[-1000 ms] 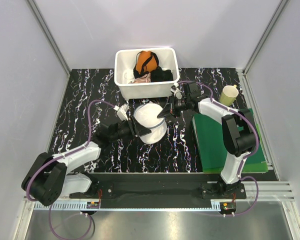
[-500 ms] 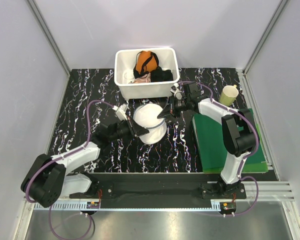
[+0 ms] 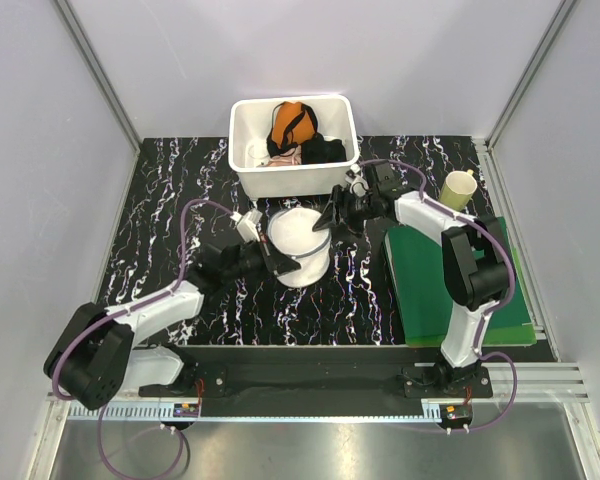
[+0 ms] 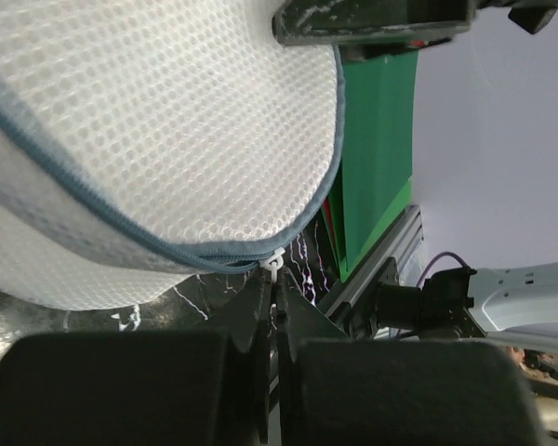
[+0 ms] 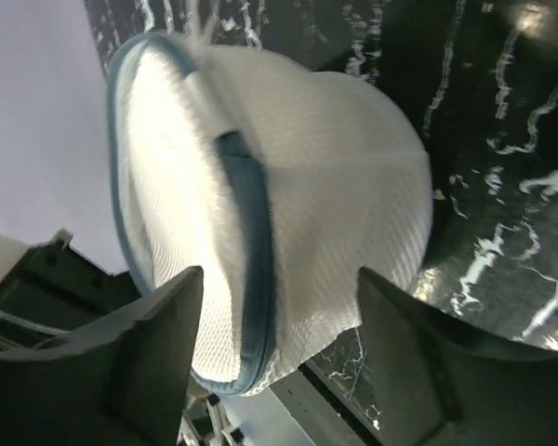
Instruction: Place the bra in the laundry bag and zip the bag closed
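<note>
With closed fingers, the left gripper (image 4: 275, 295) is pinching the bag's (image 4: 149, 121) zipper pull (image 4: 274, 264), while the right gripper (image 5: 279, 279) is facing the bag, fingers apart.

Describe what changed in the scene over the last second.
The left end effector closed on the zipper pull of the laundry bag. The right end effector opened, letting go of the bag. The bag, white tub and green mat stayed put.

Laundry bag (image 3: 298, 245) sits mid-tabletop (image 3: 180, 180). Tub (image 3: 293, 182) stands just behind it, at the far edge, with garments (image 3: 298, 135) inside. Mat (image 3: 450, 290) lies along the right edge. Cup (image 3: 459, 188) is at the mat's far end.
</note>
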Tool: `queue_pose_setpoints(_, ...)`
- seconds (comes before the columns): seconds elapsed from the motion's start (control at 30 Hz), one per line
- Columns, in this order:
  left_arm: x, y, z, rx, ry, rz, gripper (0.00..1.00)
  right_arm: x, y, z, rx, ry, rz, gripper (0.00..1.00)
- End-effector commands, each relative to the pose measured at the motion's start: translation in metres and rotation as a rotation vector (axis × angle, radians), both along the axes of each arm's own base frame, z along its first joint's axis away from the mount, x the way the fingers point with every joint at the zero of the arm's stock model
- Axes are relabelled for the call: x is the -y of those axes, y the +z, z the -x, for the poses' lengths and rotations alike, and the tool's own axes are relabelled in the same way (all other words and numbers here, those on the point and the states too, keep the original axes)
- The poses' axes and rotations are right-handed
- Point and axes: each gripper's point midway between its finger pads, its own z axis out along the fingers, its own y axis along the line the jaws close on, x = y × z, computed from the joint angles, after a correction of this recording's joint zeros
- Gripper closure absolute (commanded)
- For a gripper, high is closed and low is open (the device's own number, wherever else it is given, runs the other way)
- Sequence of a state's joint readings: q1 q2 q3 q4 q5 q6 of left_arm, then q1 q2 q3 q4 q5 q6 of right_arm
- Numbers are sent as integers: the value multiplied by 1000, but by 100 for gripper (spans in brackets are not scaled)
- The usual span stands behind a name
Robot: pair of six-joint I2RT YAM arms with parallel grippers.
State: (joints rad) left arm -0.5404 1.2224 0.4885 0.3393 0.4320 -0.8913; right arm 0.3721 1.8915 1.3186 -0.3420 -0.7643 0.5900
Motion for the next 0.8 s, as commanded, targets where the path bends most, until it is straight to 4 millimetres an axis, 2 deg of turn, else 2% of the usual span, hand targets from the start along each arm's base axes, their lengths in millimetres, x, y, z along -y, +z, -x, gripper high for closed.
queue_pose_setpoints(0.0, 20, 21, 2, 74, -23, 68, 100, 36, 10, -10, 67, -177, 153, 18)
queue_pose_setpoints(0.03, 24, 20, 4, 69, -29, 68, 100, 48, -4, -1, 50, -216, 205, 11)
queue_pose_setpoints(0.07, 30, 22, 8, 71, -45, 72, 100, 54, -4, 5, 48, -242, 219, 1)
queue_pose_setpoints(0.1, 32, 23, 8, 77, -43, 77, 100, 60, 10, 12, 87, -263, 216, 0)
queue_pose_setpoints(0.13, 35, 23, 9, 75, -46, 82, 100, 68, 0, 24, 69, -275, 244, 0)
queue_pose_setpoints(0.17, 38, 23, 13, 66, -54, 92, 100, 72, 3, 30, 70, -288, 248, 0)
queue_pose_setpoints(0.2, 42, 23, 13, 69, -59, 102, 100, 75, 16, 37, 98, -300, 232, 0)
queue_pose_setpoints(0.23, 45, 23, 15, 68, -64, 103, 100, 78, 10, 48, 76, -312, 235, 0)
queue_pose_setpoints(0.27, 49, 24, 19, 66, -79, 110, 100, 78, 14, 53, 58, -334, 218, 0)
queue_pose_setpoints(0.3, 52, 24, 19, 65, -78, 113, 100, 77, 20, 60, 72, -343, 171, 0)
queue_pose_setpoints(0.37, 56, 25, 23, 63, -83, 128, 100, 61, 37, 66, 27, -392, 9, 1)
queue_pose_setpoints(0.43, 58, 25, 26, 58, -88, 132, 100, 41, 43, 71, -2, -400, -119, 0)
queue_pose_setpoints(0.47, 58, 25, 26, 57, -82, 128, 100, 36, 40, 73, -17, -397, -127, 0)
queue_pose_setpoints(0.57, 59, 25, 29, 55, -85, 124, 100, 19, 42, 73, -21, -401, -176, 16)
queue_pose_setpoints(0.63, 60, 26, 31, 57, -85, 120, 100, 13, 43, 67, -3, -435, -211, 24)
queue_pose_setpoints(0.73, 59, 21, 32, 45, -83, 108, 100, 8, 38, 62, -6, -446, -207, 46)
queue_pose_setpoints(0.77, 58, 19, 33, 40, -83, 104, 100, 7, 33, 61, -13, -448, -199, 48)
